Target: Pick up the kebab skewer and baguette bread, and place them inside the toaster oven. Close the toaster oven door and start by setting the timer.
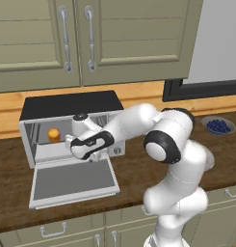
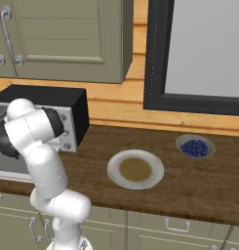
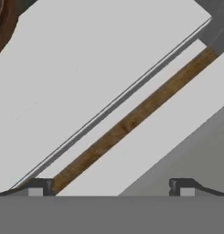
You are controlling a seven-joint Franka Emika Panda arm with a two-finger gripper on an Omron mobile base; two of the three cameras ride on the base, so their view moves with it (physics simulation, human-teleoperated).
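Nearest the base, the toaster oven door [image 1: 73, 181] lies dropped open and flat on the wooden counter [image 1: 138, 169], its grey glass facing up. Just above its hinge end, at the oven's mouth, hovers the gripper [image 3: 111, 187]; in the hand view its two fingertips [image 3: 39, 187] stand wide apart with nothing between them, looking down on the pale oven floor, a strip of brown counter and the door's frame running diagonally. In the left base view the hand [image 1: 90, 144] sits in front of the lower right part of the opening.

Behind it, the toaster oven [image 1: 71, 103] stands with its black top against the wall. The baguette bread [image 1: 54, 135] lies inside the cavity, on the left side towards the back, well apart from the fingers and to their left. The kebab skewer cannot be made out.

Further along the counter to the right rest a round cream plate [image 2: 135, 169] and, beyond it, a bowl of blueberries [image 2: 194, 146].
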